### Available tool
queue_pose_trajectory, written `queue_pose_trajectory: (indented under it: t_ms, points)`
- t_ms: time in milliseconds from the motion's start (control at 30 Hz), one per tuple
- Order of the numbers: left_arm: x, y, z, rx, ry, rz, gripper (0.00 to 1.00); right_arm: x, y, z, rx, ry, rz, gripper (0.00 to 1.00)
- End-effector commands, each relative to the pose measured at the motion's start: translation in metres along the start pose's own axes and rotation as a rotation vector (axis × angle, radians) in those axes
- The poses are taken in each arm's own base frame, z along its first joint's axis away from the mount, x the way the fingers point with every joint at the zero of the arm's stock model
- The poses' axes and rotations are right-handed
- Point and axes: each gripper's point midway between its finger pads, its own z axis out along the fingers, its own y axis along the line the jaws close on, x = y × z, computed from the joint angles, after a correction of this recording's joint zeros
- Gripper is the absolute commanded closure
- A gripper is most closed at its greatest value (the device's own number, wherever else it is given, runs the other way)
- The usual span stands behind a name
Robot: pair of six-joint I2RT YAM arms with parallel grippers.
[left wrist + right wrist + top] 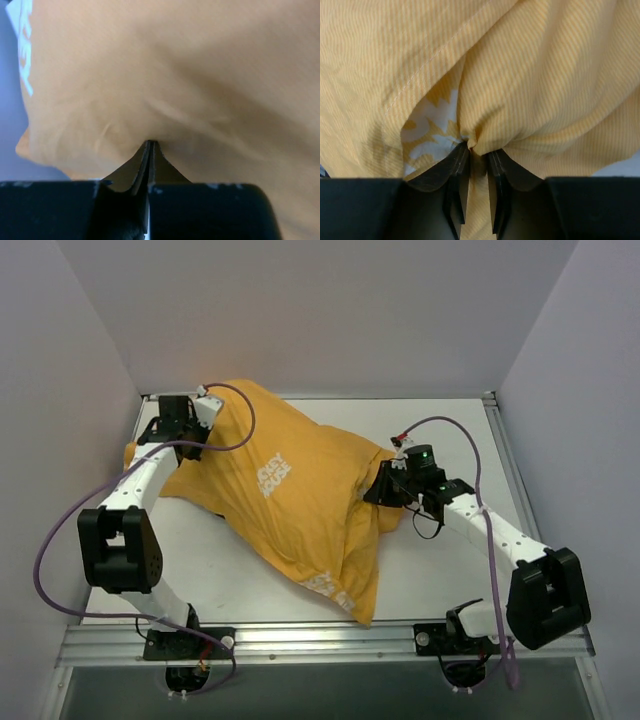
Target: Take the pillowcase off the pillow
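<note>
Orange-yellow pillowcase (290,495) lay plump across the white table (250,580), stretching from ten o'clock towards six. Left gripper (151,145) was shut and empty, just short of the cloth at its ten o'clock corner. Right gripper (477,150) grasped a gathered fold at its three o'clock edge, jaws squeezing the bunched fabric.

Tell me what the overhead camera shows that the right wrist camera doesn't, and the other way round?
Only overhead: the whole pillowcase lying across the table, with the left arm at its far corner and the right arm at its side. Only the right wrist: the stitched hem, fine stripes in the weave, and cloth bunched between the fingers. Both: the orange cloth pinched by the right arm's fingers.
</note>
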Motion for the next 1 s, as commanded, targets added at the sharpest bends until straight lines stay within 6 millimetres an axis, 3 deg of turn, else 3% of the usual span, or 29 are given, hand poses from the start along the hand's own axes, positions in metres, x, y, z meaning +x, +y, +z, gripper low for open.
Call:
queue_pose_trajectory:
  t_ms: [0, 33, 100, 133, 167, 200, 267, 300, 333, 400, 567, 733, 767, 833, 900, 933, 967]
  points:
    - [-0.003, 0.03, -0.016, -0.087, -0.004, 0.013, 0.94, -0.013, 0.038, 0.018, -0.141, -0.051, 0.008, 0.84]
    - [-0.014, 0.023, -0.023, -0.047, -0.04, 0.002, 0.78, -0.012, 0.045, 0.021, -0.161, -0.047, 0.02, 0.87]
    - [-0.049, 0.006, -0.056, 0.029, -0.13, -0.01, 0.57, -0.011, 0.058, 0.026, -0.191, -0.044, 0.01, 0.95]
    - [-0.063, -0.007, -0.068, 0.072, -0.169, 0.002, 0.39, -0.006, 0.07, 0.027, -0.21, -0.033, -0.008, 0.97]
    - [-0.085, -0.021, -0.095, 0.112, -0.24, 0.017, 0.32, -0.005, 0.075, 0.028, -0.217, -0.028, -0.013, 0.98]
    - [-0.105, -0.056, -0.113, 0.175, -0.294, 0.072, 0.27, -0.003, 0.079, 0.027, -0.224, -0.023, -0.019, 0.99]
    - [-0.126, -0.099, -0.144, 0.255, -0.361, 0.128, 0.14, -0.001, 0.085, 0.021, -0.237, -0.029, -0.021, 0.98]
    - [-0.142, -0.146, -0.168, 0.358, -0.413, 0.185, 0.08, -0.001, 0.084, 0.019, -0.238, -0.035, -0.018, 0.96]
    - [-0.144, -0.17, -0.178, 0.417, -0.42, 0.212, 0.04, 0.005, 0.077, 0.018, -0.219, -0.03, -0.009, 0.94]
    - [-0.141, -0.224, -0.186, 0.558, -0.381, 0.232, 0.04, 0.006, 0.066, 0.016, -0.184, -0.049, 0.004, 0.92]
    - [-0.122, -0.277, -0.149, 0.581, -0.268, 0.274, 0.02, 0.018, 0.047, 0.014, -0.203, -0.05, 0.092, 0.89]
    - [-0.107, -0.33, -0.136, 0.587, -0.238, 0.392, 0.02, 0.019, 0.045, 0.011, -0.222, -0.083, 0.149, 0.84]
    - [-0.106, -0.334, -0.133, 0.582, -0.231, 0.399, 0.02, 0.018, 0.044, 0.011, -0.219, -0.087, 0.154, 0.82]
    - [-0.107, -0.329, -0.117, 0.516, -0.203, 0.382, 0.14, 0.016, 0.043, 0.009, -0.214, -0.097, 0.159, 0.75]
    - [-0.109, -0.319, -0.112, 0.473, -0.201, 0.355, 0.3, 0.016, 0.039, 0.007, -0.202, -0.099, 0.165, 0.75]
    - [-0.116, -0.317, -0.119, 0.485, -0.237, 0.333, 0.34, 0.017, 0.039, 0.006, -0.202, -0.101, 0.161, 0.76]
    - [-0.11, -0.316, -0.117, 0.486, -0.232, 0.336, 0.34, 0.019, 0.036, 0.006, -0.192, -0.094, 0.162, 0.79]
